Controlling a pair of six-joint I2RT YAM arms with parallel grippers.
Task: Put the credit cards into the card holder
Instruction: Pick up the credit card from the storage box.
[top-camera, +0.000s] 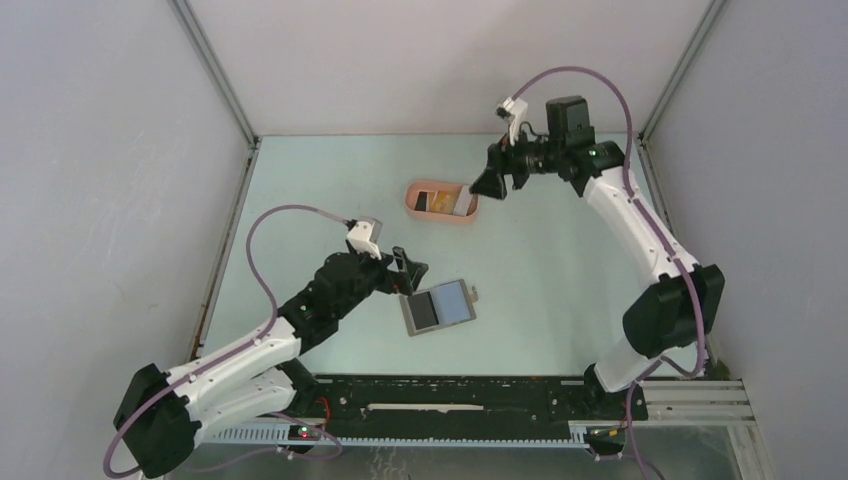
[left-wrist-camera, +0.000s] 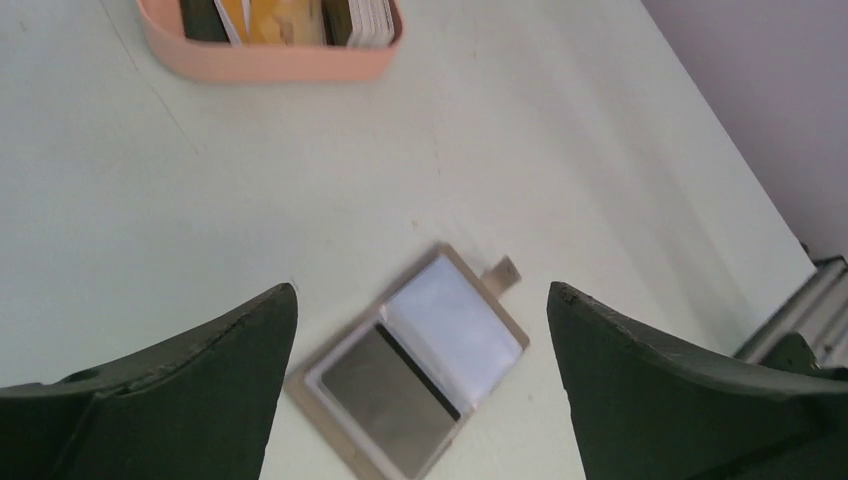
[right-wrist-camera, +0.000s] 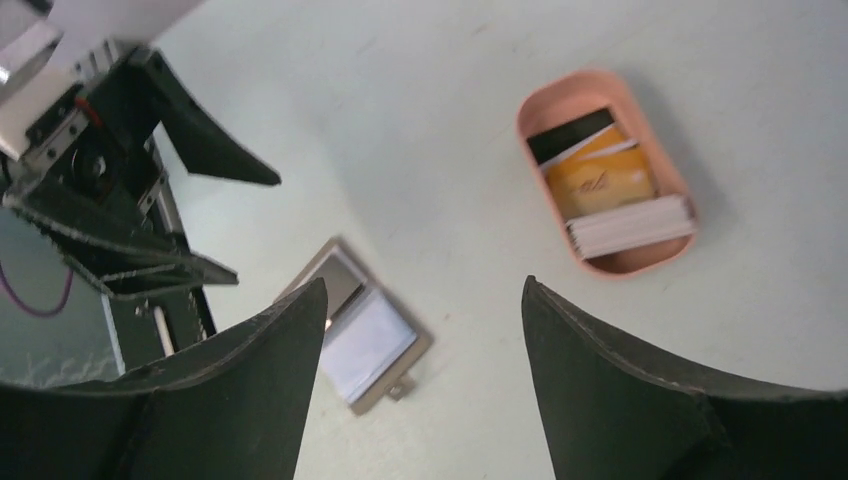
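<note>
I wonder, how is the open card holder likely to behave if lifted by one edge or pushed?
The card holder lies open in two panels, so it would probably fold at the hinge if lifted by one edge. Being thin and flat on the table, it should slide rather than tip when pushed.

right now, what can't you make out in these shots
- Card count: the credit cards overlap in the tray; right wrist view blurred, top view too small.
- Tray's far half: cut by left wrist view's top edge.
- Card holder: near corner cut by left wrist view's bottom edge; one side behind the right fingers in right wrist view.
</note>
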